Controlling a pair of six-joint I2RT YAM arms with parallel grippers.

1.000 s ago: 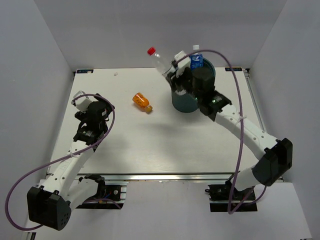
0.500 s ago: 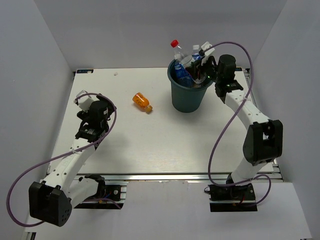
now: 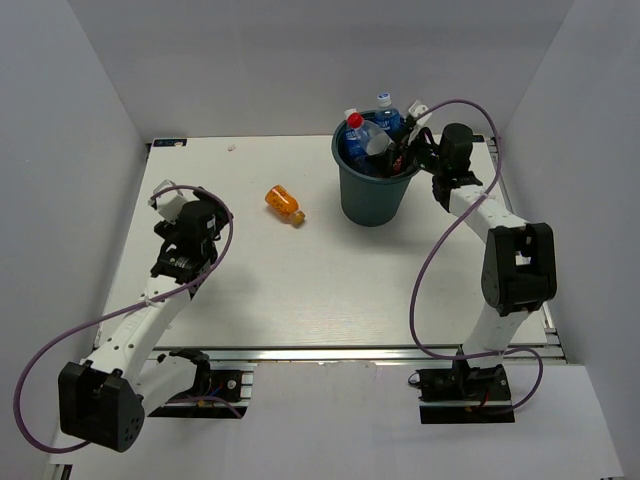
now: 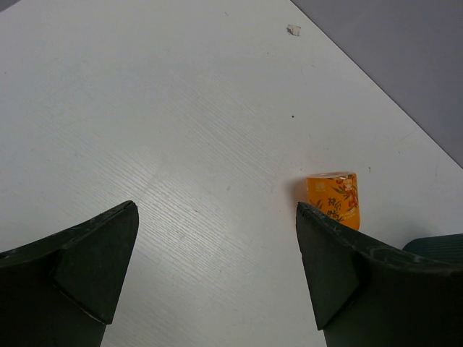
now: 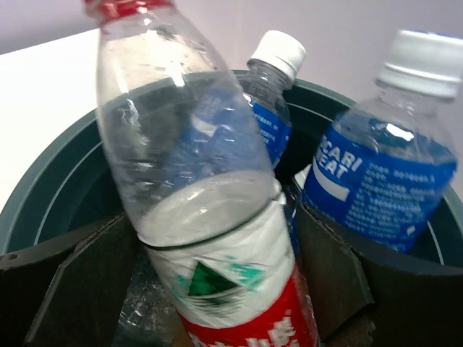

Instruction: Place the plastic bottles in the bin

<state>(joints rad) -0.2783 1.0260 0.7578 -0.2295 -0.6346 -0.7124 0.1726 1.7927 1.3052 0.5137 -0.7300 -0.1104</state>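
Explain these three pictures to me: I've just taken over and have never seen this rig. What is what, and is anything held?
Two robot arms are bolted at the near edge of a white table. The overhead view looks down from behind them. The other two come from a camera on each wrist, with dark fingers at the bottom corners. The left hand is open and empty, facing an orange bottle lying on the table. The right hand is at the bin, its fingers either side of a red-label bottle in the bin beside blue-label bottles. It is open and does not grip that bottle.
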